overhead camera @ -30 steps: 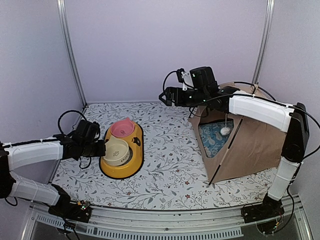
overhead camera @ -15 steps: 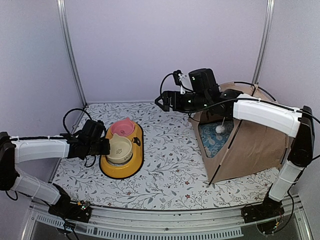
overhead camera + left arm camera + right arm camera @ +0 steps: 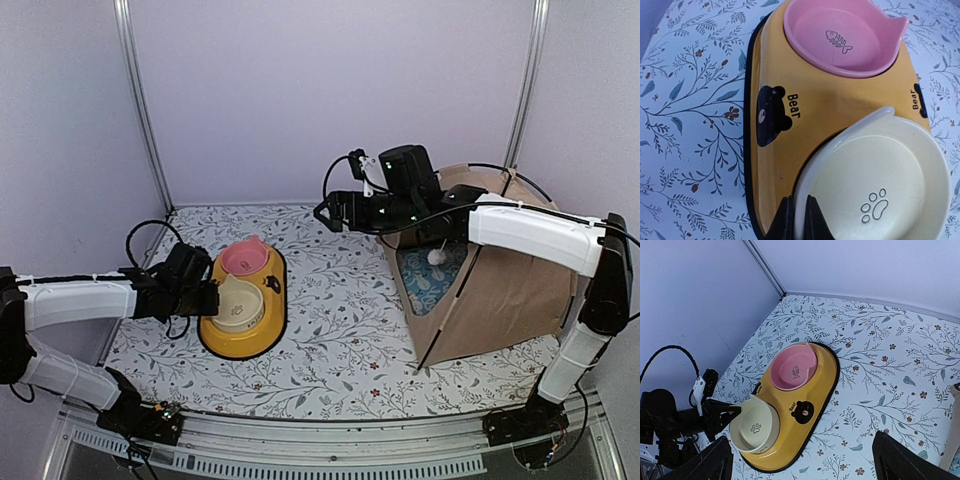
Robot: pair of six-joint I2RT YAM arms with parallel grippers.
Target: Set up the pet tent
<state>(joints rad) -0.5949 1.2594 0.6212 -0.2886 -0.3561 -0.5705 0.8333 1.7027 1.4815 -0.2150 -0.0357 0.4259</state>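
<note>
The pet tent (image 3: 510,285) is being seen standing erected on the right side of the floral-patterned table (image 3: 340,330), close to the right wall, with its beige fabric being held in a peaked, sloping shape. Thin black poles (image 3: 451,305) are being carried along its front edge and arched over its top. Its triangular opening is being turned leftward toward the middle of the table, and a small white pom-pom (image 3: 437,256) is being hung in that opening on a thin string.
</note>
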